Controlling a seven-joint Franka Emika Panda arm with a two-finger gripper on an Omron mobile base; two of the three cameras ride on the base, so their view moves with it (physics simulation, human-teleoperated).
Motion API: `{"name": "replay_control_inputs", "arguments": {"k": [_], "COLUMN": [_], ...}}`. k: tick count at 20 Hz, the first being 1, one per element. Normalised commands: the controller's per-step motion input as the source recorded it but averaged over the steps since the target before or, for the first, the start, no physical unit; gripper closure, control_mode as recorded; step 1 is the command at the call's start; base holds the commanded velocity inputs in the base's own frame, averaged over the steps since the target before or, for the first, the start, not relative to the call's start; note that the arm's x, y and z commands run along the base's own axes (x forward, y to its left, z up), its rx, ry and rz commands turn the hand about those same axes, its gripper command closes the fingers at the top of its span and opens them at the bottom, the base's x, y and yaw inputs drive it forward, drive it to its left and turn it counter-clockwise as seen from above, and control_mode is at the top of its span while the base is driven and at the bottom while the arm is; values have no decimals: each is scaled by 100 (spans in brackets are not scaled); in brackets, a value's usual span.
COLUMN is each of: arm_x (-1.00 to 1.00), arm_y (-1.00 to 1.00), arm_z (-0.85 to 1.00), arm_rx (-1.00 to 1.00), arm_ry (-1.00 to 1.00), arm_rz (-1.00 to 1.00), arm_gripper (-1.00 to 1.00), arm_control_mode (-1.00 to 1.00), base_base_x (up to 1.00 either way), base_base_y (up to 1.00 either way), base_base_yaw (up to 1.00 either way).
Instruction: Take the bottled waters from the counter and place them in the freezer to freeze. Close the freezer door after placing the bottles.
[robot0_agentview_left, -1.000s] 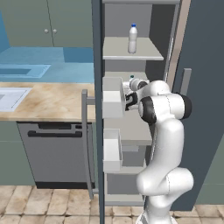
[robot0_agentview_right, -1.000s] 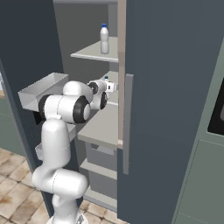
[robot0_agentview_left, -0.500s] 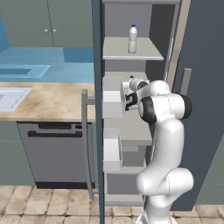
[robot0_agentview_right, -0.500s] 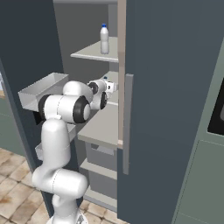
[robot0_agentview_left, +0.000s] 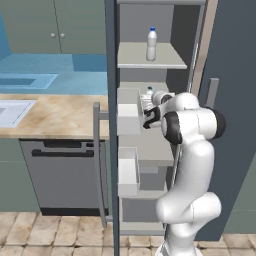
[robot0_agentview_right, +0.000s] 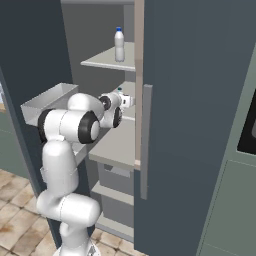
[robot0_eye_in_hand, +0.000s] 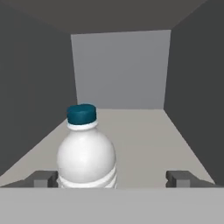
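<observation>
end effector (robot0_eye_in_hand: 112, 178) opened, bottle (robot0_eye_in_hand: 86, 151) released

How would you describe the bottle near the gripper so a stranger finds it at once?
Look inside the open dark slate-grey freezer, at its middle pale grey shelf. There stands a small whitish plastic bottle with a blue cap, between the open gripper fingers; the other bottle stands one shelf higher.

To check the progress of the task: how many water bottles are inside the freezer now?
2. One bottle stands on the upper shelf. The second bottle stands upright on the shelf below, between the open gripper fingers.

upper bottle (robot0_agentview_left: 151, 44) on top shelf (robot0_agentview_left: 131, 59) | lower bottle (robot0_eye_in_hand: 86, 153) on shelf below (robot0_eye_in_hand: 140, 135)
</observation>
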Motion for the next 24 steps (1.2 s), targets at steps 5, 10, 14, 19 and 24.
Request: {"name": "replay_control_inputs", "arguments": {"k": [5, 10, 14, 19, 24], "arm_x": [-65, -79, -84, -86, -78], "arm_y": [24, 7, 0, 0, 0], "arm_z": [48, 68, 57, 42, 22], "arm_rx": [0, 0, 0, 1, 0], "arm_ry": [2, 0, 1, 3, 13], "arm_rz": [0, 0, 0, 0, 0], "arm_gripper": [-100, -100, -100, -100, -100], "arm_control_mode": [-100, -100, -100, -100, -100], "base_base_x": [0, 0, 0, 0, 0], "base_base_y": [0, 0, 0, 0, 0], "base_base_yaw": [0, 0, 0, 0, 0]}}
